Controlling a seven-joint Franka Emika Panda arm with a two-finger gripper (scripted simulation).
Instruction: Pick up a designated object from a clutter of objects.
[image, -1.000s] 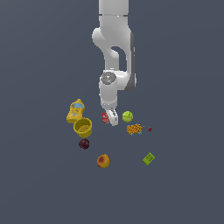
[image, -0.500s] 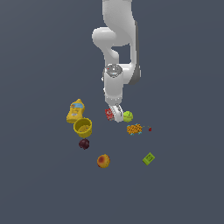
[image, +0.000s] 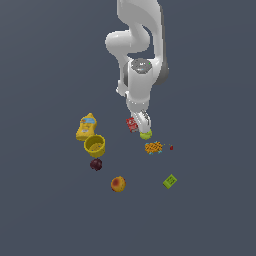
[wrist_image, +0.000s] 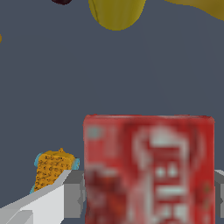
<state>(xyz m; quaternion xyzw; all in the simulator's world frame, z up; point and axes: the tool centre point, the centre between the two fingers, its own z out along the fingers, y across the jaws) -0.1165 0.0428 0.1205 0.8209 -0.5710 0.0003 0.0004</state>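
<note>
Plain dark grey floor, red box (image: 131, 124) held up mid-frame in the exterior view, gripper (image: 139, 123) carrying it, fingers (wrist_image: 35, 206) flanking the box, yellow cup (image: 95, 145) sitting lower left.

Red box (image: 131, 124) with blurred white lettering is held up mid-clutter, right beside the green ball (image: 145, 135); in the wrist view (wrist_image: 148, 168) it fills the lower middle and right of the frame, face-on, orange lattice item (wrist_image: 52, 168) alongside, yellow cup (wrist_image: 116, 13) beyond.
</note>
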